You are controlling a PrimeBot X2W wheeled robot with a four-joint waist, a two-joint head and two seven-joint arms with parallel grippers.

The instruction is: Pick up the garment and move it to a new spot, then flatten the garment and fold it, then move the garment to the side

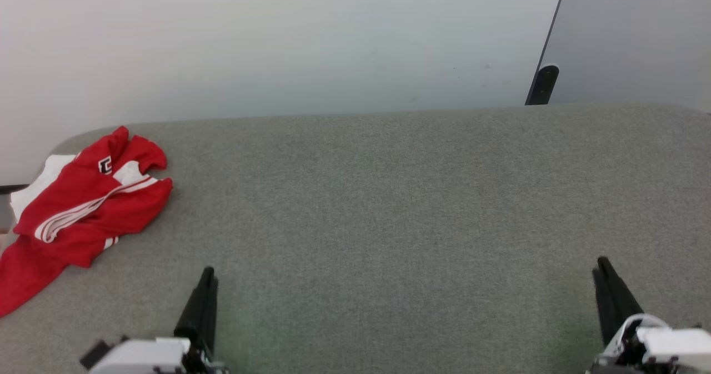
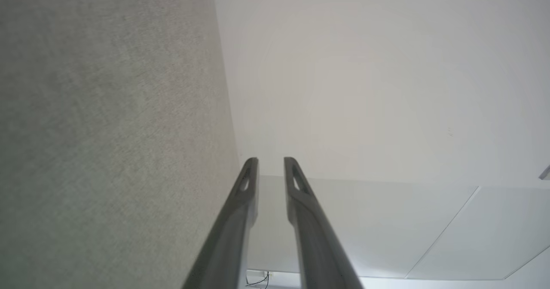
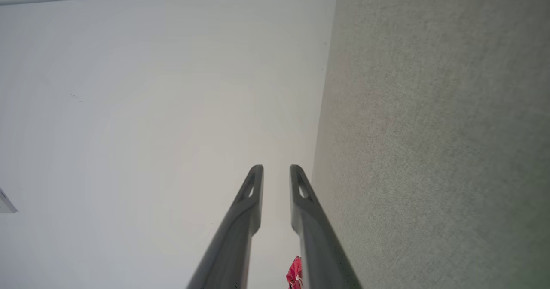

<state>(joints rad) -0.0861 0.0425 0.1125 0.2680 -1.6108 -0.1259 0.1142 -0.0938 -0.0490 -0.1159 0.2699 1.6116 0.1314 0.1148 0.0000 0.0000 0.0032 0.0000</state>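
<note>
The garment is bright red with white panels, thin white stripes and a small black-and-white logo patch. It lies crumpled at the far left of the grey fabric table, its lower part reaching the table's left edge. My left gripper is near the front edge, to the right of the garment and apart from it. In the left wrist view its fingers stand a little apart with nothing between them. My right gripper is at the front right, likewise narrowly open and empty. A red scrap of the garment shows between its fingers, far off.
A pale wall runs behind the table. At the back right stand a grey panel and a dark post. The table's far edge curves round at the left corner.
</note>
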